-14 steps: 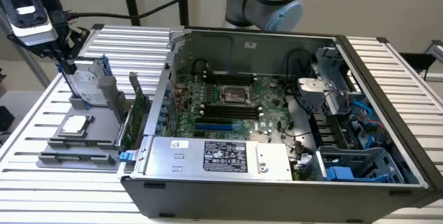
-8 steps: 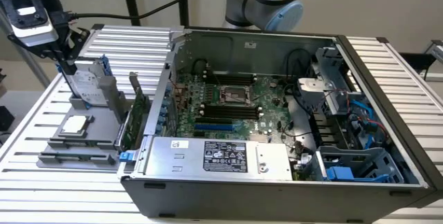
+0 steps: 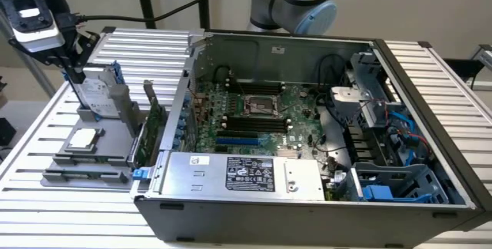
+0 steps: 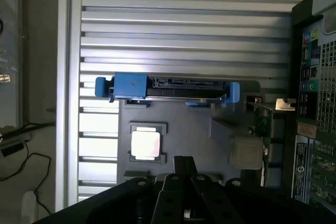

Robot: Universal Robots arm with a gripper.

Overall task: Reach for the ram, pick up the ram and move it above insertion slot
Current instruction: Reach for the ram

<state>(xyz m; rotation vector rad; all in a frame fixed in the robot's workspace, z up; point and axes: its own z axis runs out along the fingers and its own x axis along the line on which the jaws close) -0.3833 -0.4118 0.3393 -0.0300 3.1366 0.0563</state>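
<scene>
With its fingers together and empty, the tool (image 3: 75, 77) hangs over the upright hard drive (image 3: 98, 96), while the ram (image 3: 84, 174) rests edgewise in a near-end slot of the grey fixture (image 3: 115, 144) on the table (image 3: 31, 203), presumably presenting its top edge for gripping.

Ribbed, satin-bright metal slats form the counter (image 3: 438, 87); the computer case (image 3: 307, 220) is matt grey sheet metal, its power supply (image 3: 230, 174) bare dull steel. The drive frame (image 4: 131, 86) is glossy blue plastic, the holder tray (image 4: 194, 140) matt grey, the hand (image 4: 184, 163) matt black
</scene>
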